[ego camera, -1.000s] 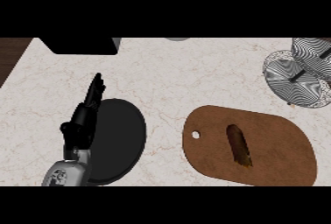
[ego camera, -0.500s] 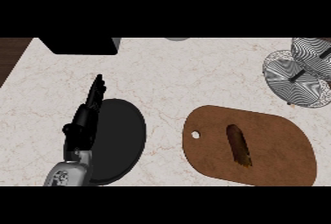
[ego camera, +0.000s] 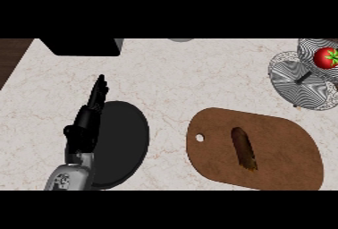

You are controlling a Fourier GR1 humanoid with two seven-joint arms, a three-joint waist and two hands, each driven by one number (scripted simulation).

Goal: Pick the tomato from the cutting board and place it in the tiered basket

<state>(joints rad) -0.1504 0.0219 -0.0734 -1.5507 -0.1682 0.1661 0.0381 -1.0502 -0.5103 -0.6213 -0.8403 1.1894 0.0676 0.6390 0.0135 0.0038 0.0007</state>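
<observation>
Resting straight-fingered, empty, left hand [ego camera: 89, 118] beside black plate [ego camera: 123, 139]; tomato [ego camera: 325, 57] in tiered basket [ego camera: 297, 86]; brown stick [ego camera: 243, 148] on cutting board [ego camera: 285, 147].

At the lower left of the frame, the robot's left hand [ego camera: 86, 126] shows matt black, slim and segmented, joined to a rounded pale grey forearm [ego camera: 75, 171] whose glossy casing bears a small circular fitting [ego camera: 62, 180].

Counter [ego camera: 198, 76]; cutting board [ego camera: 287, 143], black plate [ego camera: 124, 134], tiered basket [ego camera: 309, 87]
</observation>
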